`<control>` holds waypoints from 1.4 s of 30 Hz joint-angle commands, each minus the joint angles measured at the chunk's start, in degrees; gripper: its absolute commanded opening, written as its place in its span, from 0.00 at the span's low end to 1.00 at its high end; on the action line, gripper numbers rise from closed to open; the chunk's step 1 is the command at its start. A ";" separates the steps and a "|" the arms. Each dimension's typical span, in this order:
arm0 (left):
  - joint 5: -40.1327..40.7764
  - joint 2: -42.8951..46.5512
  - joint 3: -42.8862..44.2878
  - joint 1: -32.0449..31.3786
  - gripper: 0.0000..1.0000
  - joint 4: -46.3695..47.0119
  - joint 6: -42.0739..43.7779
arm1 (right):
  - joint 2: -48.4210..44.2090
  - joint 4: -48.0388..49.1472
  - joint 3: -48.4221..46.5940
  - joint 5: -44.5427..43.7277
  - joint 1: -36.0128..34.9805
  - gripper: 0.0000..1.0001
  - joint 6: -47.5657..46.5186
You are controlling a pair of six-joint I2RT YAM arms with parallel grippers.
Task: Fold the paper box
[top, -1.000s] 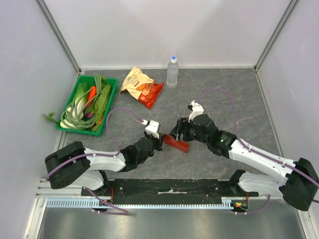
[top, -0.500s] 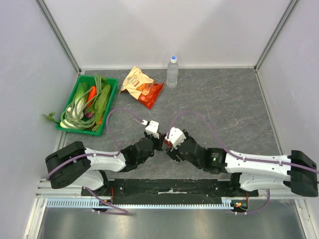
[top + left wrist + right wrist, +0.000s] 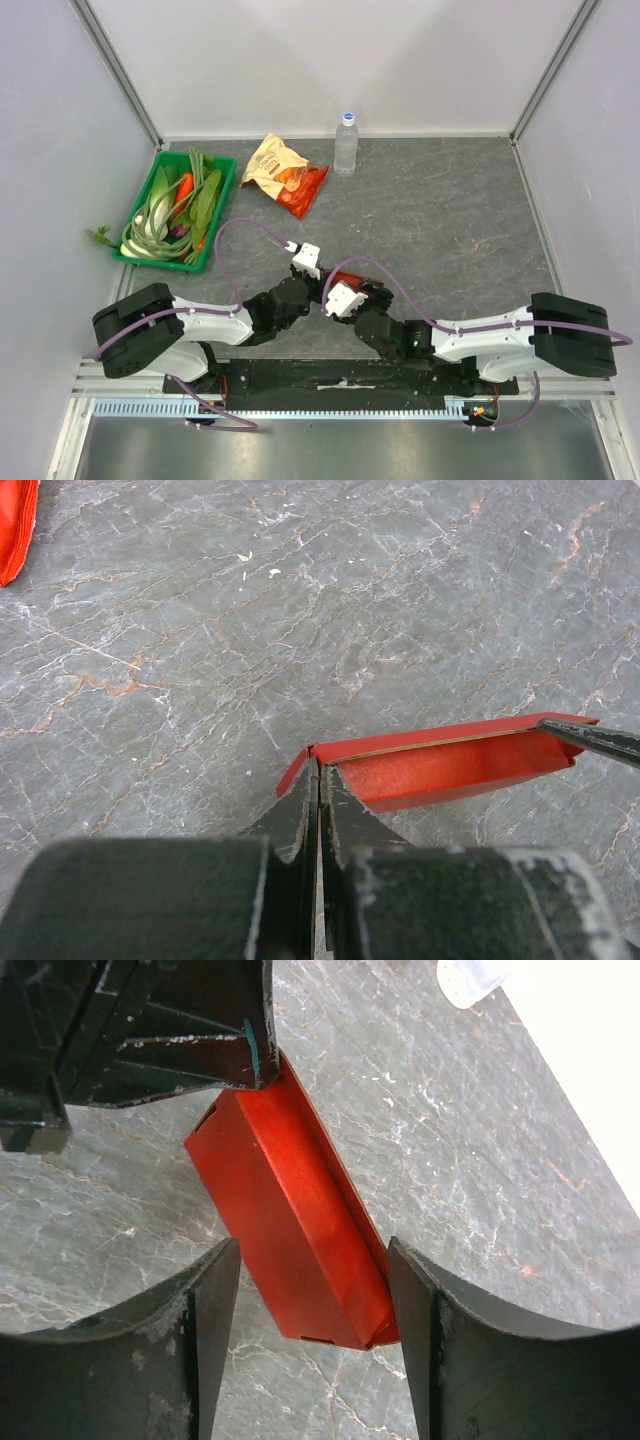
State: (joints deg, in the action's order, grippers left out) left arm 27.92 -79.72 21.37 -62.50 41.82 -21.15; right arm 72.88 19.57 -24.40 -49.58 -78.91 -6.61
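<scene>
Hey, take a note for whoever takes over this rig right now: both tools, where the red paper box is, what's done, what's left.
Left tool: shut on the paper box, pinching a corner at one end.
Right tool: fingers straddle the box's other end; I cannot tell whether it is squeezing.
Box: between the two tools, over the table near the arm bases.
Done: folded into a long, narrow shell.
Left: one long side looks open in the left wrist view; probably close it and tuck the ends.

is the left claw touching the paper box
Touching. The left wrist view shows the left claw shut at the paper box's end, its tips meeting the red edge with no gap.
</scene>
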 commanded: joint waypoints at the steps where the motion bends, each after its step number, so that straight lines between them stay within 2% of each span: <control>1: -2.70 -2.98 -3.44 -0.78 0.02 -12.47 -1.18 | 2.08 6.53 0.59 -4.30 -0.19 0.65 -2.53; 11: -3.75 -2.89 -3.96 -0.78 0.03 -11.06 -1.53 | 5.34 6.35 -0.21 -3.77 -0.19 0.42 -0.60; 14: -4.89 -2.89 -4.40 -0.78 0.12 -9.83 -1.53 | 6.22 6.53 -0.47 -3.33 -0.01 0.38 -0.77; 15: -5.33 -2.72 -4.40 -0.78 0.19 -9.66 -1.70 | 6.57 6.53 -0.56 -2.98 0.08 0.36 -0.77; 18: -6.04 -1.41 -5.02 -0.78 0.31 -9.57 -2.23 | 6.83 6.27 -0.65 -2.02 0.51 0.35 -0.60; 21: -6.47 1.49 -6.07 -0.78 0.39 -10.09 -2.93 | 6.40 6.00 -0.65 -1.22 1.04 0.34 -0.24; 26: -11.04 10.78 -8.70 -0.78 0.47 -14.13 -6.79 | 6.04 5.21 -0.65 0.01 1.83 0.33 0.19; 29: -11.32 18.95 -10.28 -0.52 0.49 -20.53 -12.41 | 5.78 5.04 -0.65 0.54 2.10 0.32 0.46; 30: -9.31 21.95 -10.55 -0.34 0.50 -25.77 -14.25 | 5.52 4.95 -0.56 0.71 2.10 0.32 0.55; 32: -7.98 27.14 -9.85 1.41 0.53 -30.29 -18.30 | 5.43 4.86 -0.56 0.98 2.19 0.31 0.55; 33: -9.54 31.43 -9.42 2.72 0.55 -31.27 -18.40 | 5.43 4.77 -0.64 1.15 2.27 0.32 0.63; 36: -17.79 34.19 -6.08 10.45 0.64 -31.63 -20.67 | 5.34 4.42 -0.65 1.59 2.62 0.31 0.81; 37: -20.69 33.76 -4.59 15.86 0.65 -29.97 -21.65 | 5.17 4.33 -0.65 1.68 2.71 0.31 0.90; 38: -26.81 33.06 -4.14 18.53 0.72 -28.48 -22.79 | 5.08 4.33 -0.65 1.77 2.71 0.31 0.90; 40: -33.17 28.15 -3.00 24.84 0.78 -22.26 -26.30 | 4.81 4.25 -0.56 1.86 2.89 0.31 1.07; 42: -40.21 23.50 -2.03 27.16 0.81 -17.50 -29.02 | 4.55 4.16 -0.47 2.03 2.89 0.31 1.16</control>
State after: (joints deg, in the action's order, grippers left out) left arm 3.95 -49.56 16.03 -41.04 15.57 -41.36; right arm 77.87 25.78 -24.47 -51.29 -76.25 -8.34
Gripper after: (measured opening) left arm 0.787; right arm 0.314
